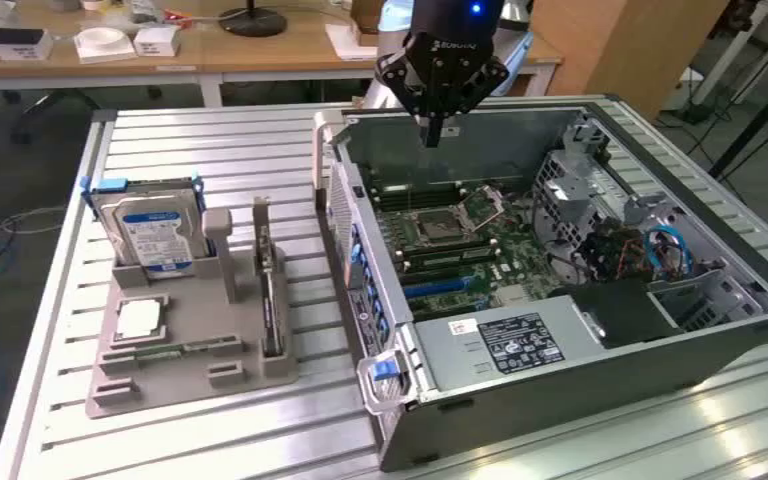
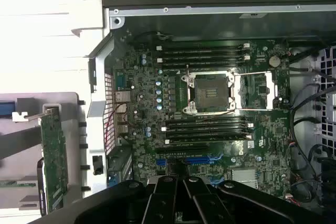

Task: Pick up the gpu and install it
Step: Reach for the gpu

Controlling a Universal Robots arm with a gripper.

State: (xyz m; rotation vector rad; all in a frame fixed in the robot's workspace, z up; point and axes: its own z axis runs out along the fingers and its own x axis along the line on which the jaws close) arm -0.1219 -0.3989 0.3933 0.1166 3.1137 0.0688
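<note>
The gpu, a green card with a silver end bracket, stands on edge in a slot of the grey holder at the exterior view's left. The wrist view shows the gpu beside the case wall. My gripper hangs shut and empty over the far end of the open computer case, well apart from the card. In the wrist view the gripper has its black fingers pressed together above the motherboard, near a blue card slot.
The holder also carries a hard drive, a processor chip and a memory strip. Inside the case sit the processor socket, a power supply and cables. A wooden desk stands behind the slatted table.
</note>
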